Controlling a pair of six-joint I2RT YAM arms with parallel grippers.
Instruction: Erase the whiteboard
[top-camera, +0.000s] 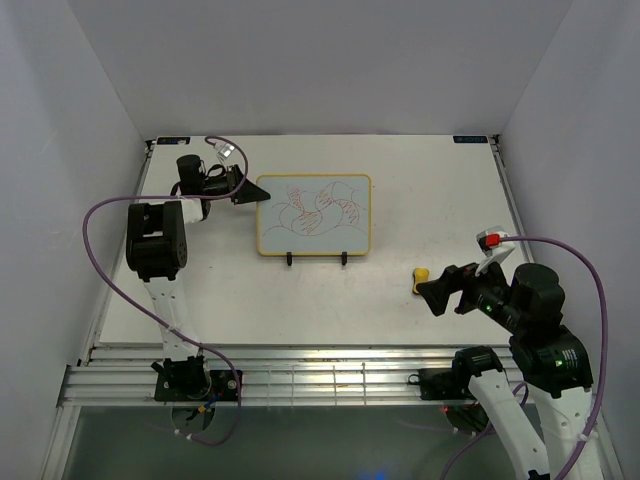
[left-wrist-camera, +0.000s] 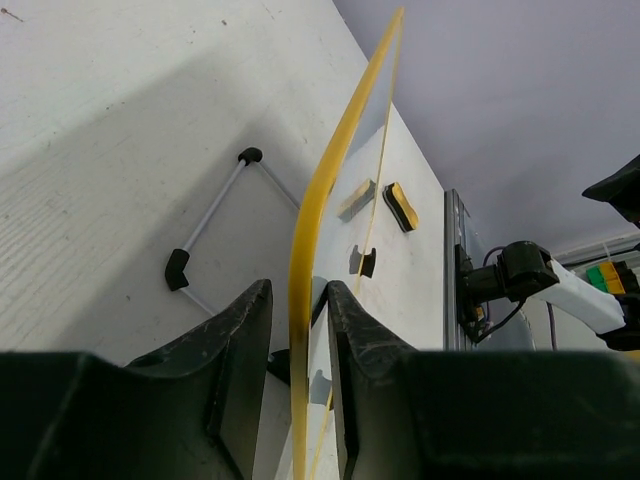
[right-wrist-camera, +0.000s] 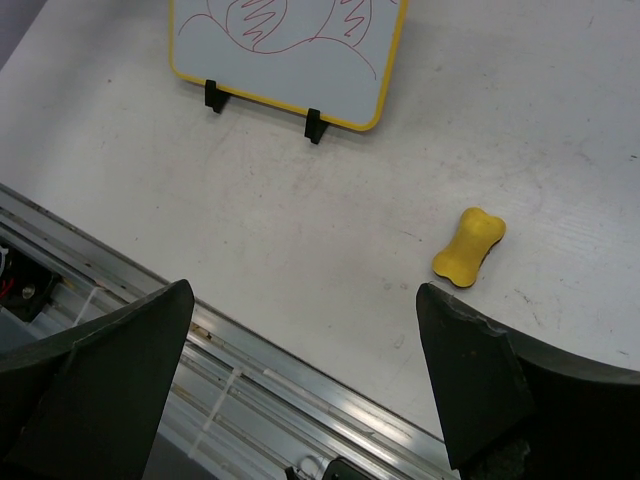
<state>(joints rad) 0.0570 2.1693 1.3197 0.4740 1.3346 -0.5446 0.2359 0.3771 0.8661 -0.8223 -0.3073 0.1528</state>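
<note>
Standing upright on the white table (top-camera: 430, 190), left of centre toward the far side, the whiteboard (top-camera: 314, 215) leans on a grey wire stand with black feet with its face toward the arms, presumably to present it for wiping.

The left gripper (left-wrist-camera: 298, 292) reaches in from the board's left, its 2 fingers straddling the yellow frame edge-on. Slivers of gap show on both sides, so whether it is pinching the frame cannot be told. Judged purpose: steadying the board.

The right gripper (right-wrist-camera: 300, 350) hangs spread wide and empty over the near right of the table, just beside the yellow eraser (right-wrist-camera: 468, 245), and is judged to be lining up a pickup.

Red scribbles (right-wrist-camera: 265, 20) cover the board and form no readable words. No brand is legible. A dark label (top-camera: 470, 139) at the table's far edge is too small to read.
</note>
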